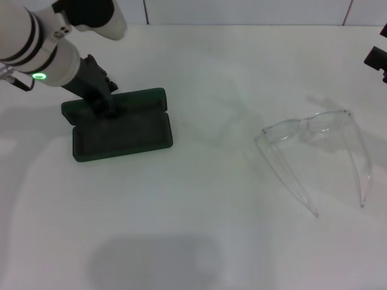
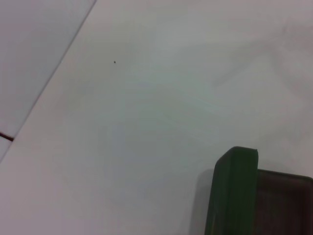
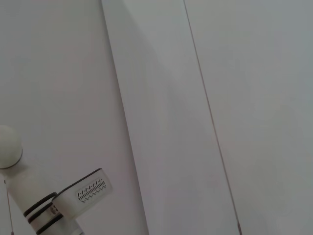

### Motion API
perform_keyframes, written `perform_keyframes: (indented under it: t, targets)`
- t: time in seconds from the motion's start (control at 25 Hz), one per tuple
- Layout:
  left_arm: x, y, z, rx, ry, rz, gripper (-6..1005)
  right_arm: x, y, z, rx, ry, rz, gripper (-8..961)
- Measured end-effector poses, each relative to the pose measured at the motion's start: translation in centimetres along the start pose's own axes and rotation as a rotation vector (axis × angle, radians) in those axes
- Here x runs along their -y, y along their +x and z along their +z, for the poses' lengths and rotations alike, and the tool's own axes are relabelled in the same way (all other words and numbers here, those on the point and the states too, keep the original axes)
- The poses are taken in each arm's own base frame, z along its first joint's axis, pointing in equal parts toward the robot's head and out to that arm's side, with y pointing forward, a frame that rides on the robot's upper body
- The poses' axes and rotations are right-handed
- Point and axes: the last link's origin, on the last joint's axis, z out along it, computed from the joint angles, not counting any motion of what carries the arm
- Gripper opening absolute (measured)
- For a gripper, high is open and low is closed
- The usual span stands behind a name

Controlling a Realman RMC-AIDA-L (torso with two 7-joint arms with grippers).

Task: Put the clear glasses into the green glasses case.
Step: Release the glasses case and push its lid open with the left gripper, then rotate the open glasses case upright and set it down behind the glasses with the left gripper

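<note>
Carefully keep your left gripper (image 1: 104,104), whose finger state I cannot tell, steadying the open green glasses case (image 1: 124,138) while your right gripper (image 1: 376,60), equally unclear, stays still, away from the clear glasses (image 1: 314,128).

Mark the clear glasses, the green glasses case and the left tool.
clear glasses (image 1: 311,125): head view, front frame.
green glasses case (image 1: 130,140): head view, open tray.
left tool (image 1: 107,109): head view, tips at the case.
</note>
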Motion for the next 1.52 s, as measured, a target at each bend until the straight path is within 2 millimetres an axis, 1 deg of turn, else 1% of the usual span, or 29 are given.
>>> perform_keyframes:
  t: [0.56,0.68,0.88,1.04,1.24,1.52]
  targets:
    - [-0.1,0.0,0.3,0.030,0.001,0.012,350,0.1,0.2,-0.2,0.002,0.011,-0.009,867]
    - [-0.3,0.2,0.4,0.028,0.001,0.024,206,0.1,0.3,-0.3,0.004,0.018,-0.010,867]
    - [-0.9,0.7,0.6,0.035,-0.009,0.058,205,0.3,0.3,-0.8,0.011,0.048,-0.011,866]
    - [-2.2,1.8,0.3,0.021,-0.012,0.107,208,0.5,0.3,-1.7,0.039,0.094,0.003,865]
    - [-4.1,3.7,-0.7,-0.015,-0.007,0.172,212,0.7,0.5,-2.9,0.058,0.143,0.012,865]
    - [-7.2,6.1,-0.3,0.004,-0.034,0.275,218,0.3,0.6,-3.9,0.078,0.169,0.004,863]
